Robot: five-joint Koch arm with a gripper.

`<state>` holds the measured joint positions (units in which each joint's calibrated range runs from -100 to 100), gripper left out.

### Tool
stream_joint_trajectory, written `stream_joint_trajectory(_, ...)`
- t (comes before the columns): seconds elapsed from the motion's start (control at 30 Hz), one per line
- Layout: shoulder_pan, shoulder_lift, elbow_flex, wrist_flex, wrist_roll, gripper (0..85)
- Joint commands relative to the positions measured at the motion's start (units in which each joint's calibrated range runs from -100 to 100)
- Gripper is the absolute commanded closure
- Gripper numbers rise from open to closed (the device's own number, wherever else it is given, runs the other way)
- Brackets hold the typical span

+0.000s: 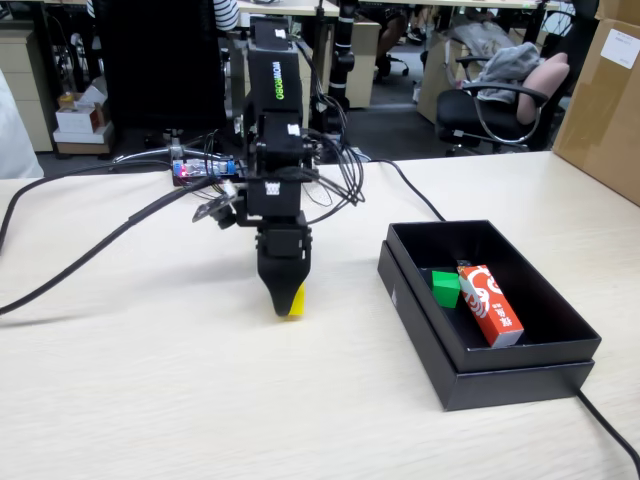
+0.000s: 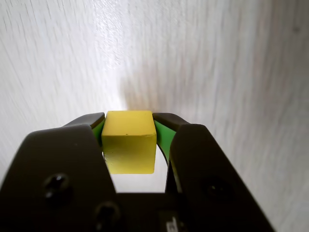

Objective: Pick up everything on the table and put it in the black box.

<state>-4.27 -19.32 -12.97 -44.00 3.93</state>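
Observation:
My gripper point(image 1: 285, 305) points straight down at the beige table point(image 1: 150, 400), left of the black box point(image 1: 560, 365). It is shut on a small yellow cube point(image 2: 129, 140), whose edge shows at the jaw tips point(image 1: 296, 302) in the fixed view. In the wrist view the cube sits squarely between the two green-padded fingers point(image 2: 161, 135), at or just above the tabletop point(image 2: 217, 63). Inside the black box lie a small green cube point(image 1: 445, 288) and a red carton with white markings point(image 1: 490, 305), side by side.
Black cables point(image 1: 90, 255) run across the table's left side behind the arm, and another cable point(image 1: 610, 430) trails off the box's right corner. A brown cardboard carton point(image 1: 605, 100) stands at the back right. An office chair point(image 1: 500, 100) sits beyond the table.

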Motion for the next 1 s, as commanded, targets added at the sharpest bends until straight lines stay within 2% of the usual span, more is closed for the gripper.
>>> stream_joint_trajectory(0.0, 1.4, -11.3, -1.3, -0.1, 0.5, 71.7)
stream_joint_trajectory(0.43, 10.9, -39.3, -4.6, -0.2, 2.6, 71.7)
stream_joint_trajectory(0.77, 17.1, -39.7, 1.8, -0.2, 3.6, 76.3)
stream_joint_trajectory(0.97, 18.9, -27.4, 13.5, -2.6, 5.7, 77.4)
